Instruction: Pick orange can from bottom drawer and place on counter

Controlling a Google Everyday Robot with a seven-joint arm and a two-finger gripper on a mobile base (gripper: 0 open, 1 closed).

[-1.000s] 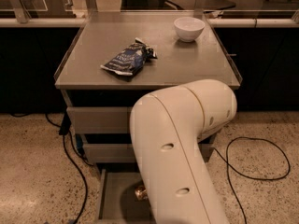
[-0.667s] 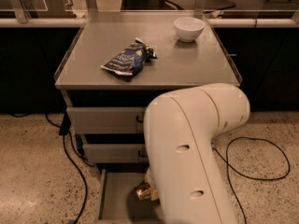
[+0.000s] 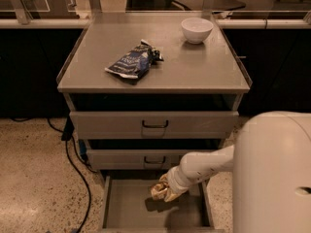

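The bottom drawer (image 3: 125,213) is pulled out, a shallow grey tray at the foot of the cabinet. My gripper (image 3: 168,187) reaches in from the right over the drawer's middle, at the end of a white forearm. It is shut on the orange can (image 3: 159,191), which glints copper-gold at its tip. The can hangs a little above the drawer floor and casts a dark shadow beneath it. The counter (image 3: 194,69) is the flat grey cabinet top above the two upper drawers.
A dark blue foil snack bag (image 3: 132,61) lies left of centre on the counter. A white bowl (image 3: 197,29) stands at its back right. My bulky white arm housing (image 3: 274,174) fills the lower right. Black cables (image 3: 73,161) run over the speckled floor, left of the cabinet.
The arm housing has swung to the right, uncovering the drawer fronts and the open bottom drawer. The can now shows at the gripper's tip, above the drawer floor.
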